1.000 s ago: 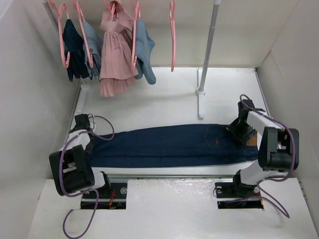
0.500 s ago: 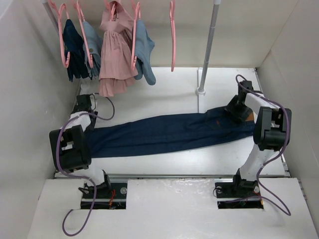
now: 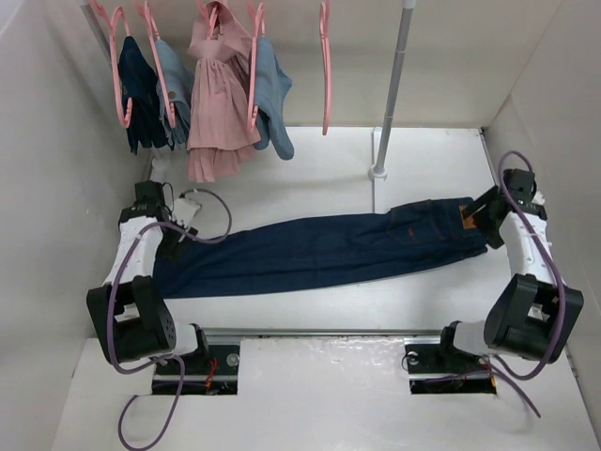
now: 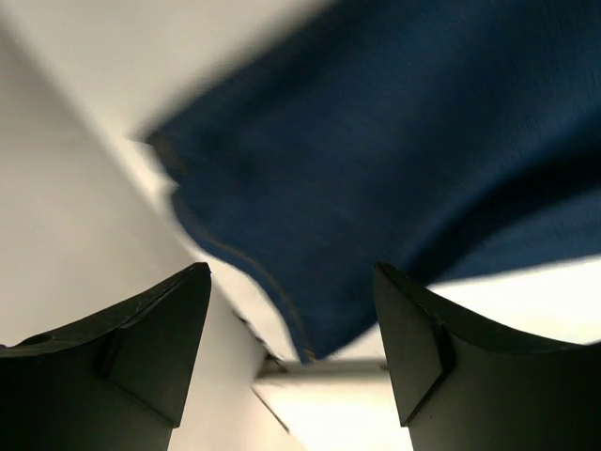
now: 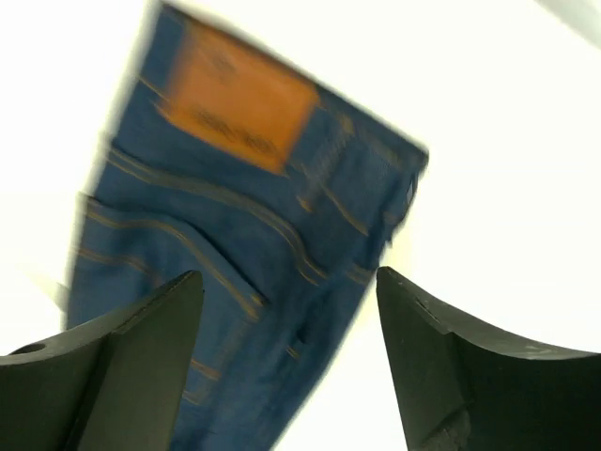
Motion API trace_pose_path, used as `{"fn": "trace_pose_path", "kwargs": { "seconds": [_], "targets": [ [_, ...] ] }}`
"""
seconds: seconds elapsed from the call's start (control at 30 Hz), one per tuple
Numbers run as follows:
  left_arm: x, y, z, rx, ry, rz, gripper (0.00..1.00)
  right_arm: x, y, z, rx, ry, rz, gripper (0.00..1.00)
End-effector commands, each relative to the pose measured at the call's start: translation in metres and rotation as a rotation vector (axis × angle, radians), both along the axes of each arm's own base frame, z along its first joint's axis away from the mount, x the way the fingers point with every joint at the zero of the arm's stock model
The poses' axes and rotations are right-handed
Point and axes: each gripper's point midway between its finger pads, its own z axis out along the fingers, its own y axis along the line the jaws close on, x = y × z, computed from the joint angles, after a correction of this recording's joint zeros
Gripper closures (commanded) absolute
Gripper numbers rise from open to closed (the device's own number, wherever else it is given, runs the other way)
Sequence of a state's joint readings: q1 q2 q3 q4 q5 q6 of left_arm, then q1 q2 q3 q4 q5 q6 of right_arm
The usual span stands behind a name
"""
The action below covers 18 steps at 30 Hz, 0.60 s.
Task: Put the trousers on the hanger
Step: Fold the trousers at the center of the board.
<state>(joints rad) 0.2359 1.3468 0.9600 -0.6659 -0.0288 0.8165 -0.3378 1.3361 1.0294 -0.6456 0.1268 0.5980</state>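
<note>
trousers (image 3: 319,252): flat across worktop (image 3: 310,178), waistband at right
left gripper (image 4: 291,270): wide, empty, at leg hems
right gripper (image 5: 287,272): wide, empty, at waistband end
hanger (image 3: 325,66): bare, hanging at back

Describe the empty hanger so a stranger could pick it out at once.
Above the back of the white table, find the pink dress hanging. Go right past the light blue garment beside it, toward the upright metal pole. The hanger hangs there, thin and pink, the only one bearing nothing.
</note>
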Motion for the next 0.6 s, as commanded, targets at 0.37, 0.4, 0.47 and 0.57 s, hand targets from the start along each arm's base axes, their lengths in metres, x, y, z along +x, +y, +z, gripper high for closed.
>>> {"fn": "trace_pose_path", "kwargs": {
  "seconds": [0.37,0.4,0.47,0.57],
  "targets": [
    [-0.091,-0.018,-0.048,-0.046,0.318,-0.085,0.39,0.007,0.025,-0.07,0.173,0.123,0.041,0.27],
    [-0.097,-0.016,-0.051,-0.034,0.341,-0.082,0.42,0.008,0.024,-0.072,0.173,0.123,0.041,0.28],
    [-0.104,-0.012,-0.053,-0.008,0.36,-0.075,0.47,0.008,0.024,-0.072,0.177,0.12,0.031,0.31],
    [-0.106,-0.012,-0.055,-0.003,0.358,-0.052,0.63,0.013,0.023,-0.067,0.168,0.095,0.033,0.46]
  ]
}}
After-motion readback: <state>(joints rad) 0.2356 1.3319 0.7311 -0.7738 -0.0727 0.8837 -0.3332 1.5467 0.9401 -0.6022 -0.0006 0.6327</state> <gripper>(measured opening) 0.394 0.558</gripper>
